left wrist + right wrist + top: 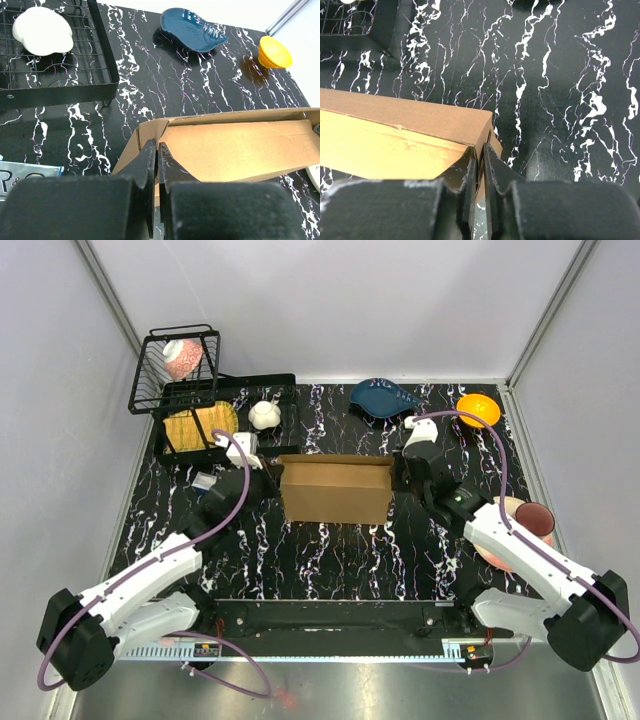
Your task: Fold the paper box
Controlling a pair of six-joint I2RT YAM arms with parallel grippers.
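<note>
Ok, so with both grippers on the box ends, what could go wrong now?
The left gripper and right gripper each pinch only a thin end wall of the paper box, so it could slip or crumple. The right arm lies close beside the red bowl and could bump it.

Light is bright and even from overhead, shadows soft, glare hits the metal strip point(330, 680) at 6 o'clock, wrist views blur toward 6 o'clock.
</note>
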